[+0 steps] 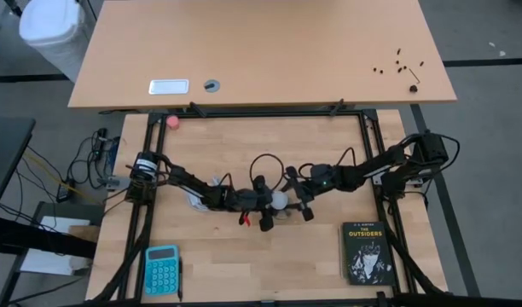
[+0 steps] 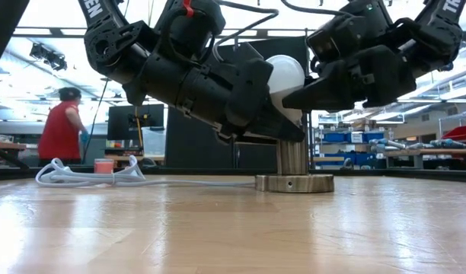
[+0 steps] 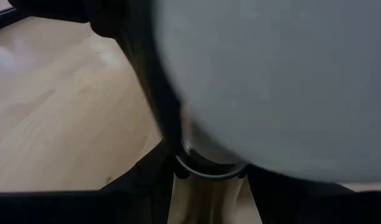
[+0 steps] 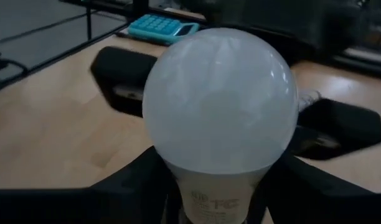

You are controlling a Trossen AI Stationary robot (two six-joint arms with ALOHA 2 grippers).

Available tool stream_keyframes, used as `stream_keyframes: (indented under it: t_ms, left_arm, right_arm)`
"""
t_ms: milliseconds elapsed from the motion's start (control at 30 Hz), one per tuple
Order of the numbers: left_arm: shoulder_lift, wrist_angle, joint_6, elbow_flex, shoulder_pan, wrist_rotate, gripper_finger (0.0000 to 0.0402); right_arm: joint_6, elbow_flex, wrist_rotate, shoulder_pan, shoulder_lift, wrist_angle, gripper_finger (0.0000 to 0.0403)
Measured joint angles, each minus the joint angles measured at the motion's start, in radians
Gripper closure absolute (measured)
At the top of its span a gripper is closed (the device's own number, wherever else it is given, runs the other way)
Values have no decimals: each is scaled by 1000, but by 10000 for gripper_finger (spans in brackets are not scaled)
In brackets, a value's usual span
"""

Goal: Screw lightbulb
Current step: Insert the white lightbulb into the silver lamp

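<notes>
White lightbulb [image 2: 285,76] is sitting upright in the metal socket [image 2: 293,172], centre of the frame. You are clamping the left gripper [image 2: 275,125] below its globe while the right gripper [image 4: 218,180] is closing around the neck; keep it vertical when turning.

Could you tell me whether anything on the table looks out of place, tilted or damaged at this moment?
Nothing stands out. The lightbulb sits upright over the metal socket, unbroken, between the left pincer and the right pincer. The white cord lies loosely coiled on the table, untangled.
</notes>
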Motion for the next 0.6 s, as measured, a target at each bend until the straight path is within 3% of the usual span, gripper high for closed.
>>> stream_keyframes:
  t_ms: [333,600]
  left_arm:
    - [1,-5,19,0,-26,-117,223]
    - [1,-4,3,0,-26,-144,223]
  right_arm:
    - [111,-51,22,-19,0,58,174]
    - [144,-57,106,7,0,67,174]
